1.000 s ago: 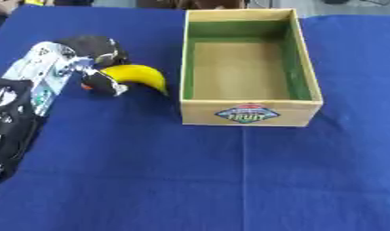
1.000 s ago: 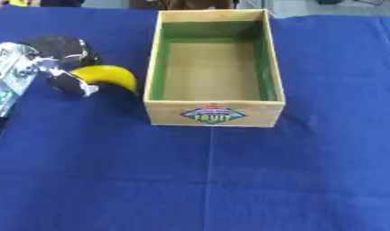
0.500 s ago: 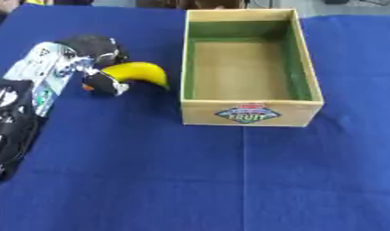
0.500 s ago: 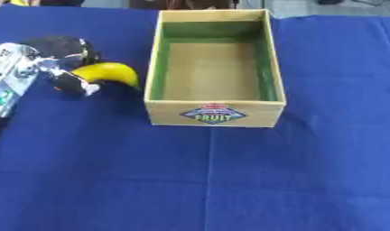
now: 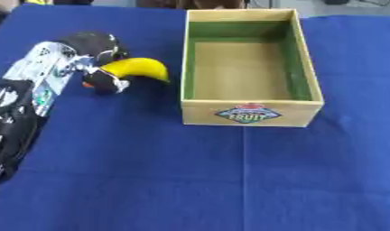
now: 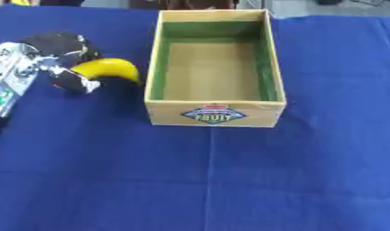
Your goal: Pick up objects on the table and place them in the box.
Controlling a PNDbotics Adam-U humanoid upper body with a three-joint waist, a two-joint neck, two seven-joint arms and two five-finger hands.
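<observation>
At the frame's upper left, the robot's left hand (image 5: pixel 91 61) curls around a yellow banana (image 5: pixel 139 70) beside the wooden box (image 5: pixel 249 113), which sits empty on the blue surface (image 5: pixel 190 180). Nothing looks placed yet. The banana is smooth, curved, bright. The right hand is out of sight.

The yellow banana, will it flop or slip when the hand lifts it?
The curved yellow banana probably stays stiff, since it keeps its arc with the left hand curled round one end. Its smooth, shiny-looking skin might slip. Held by an end, it may tip downward.
</observation>
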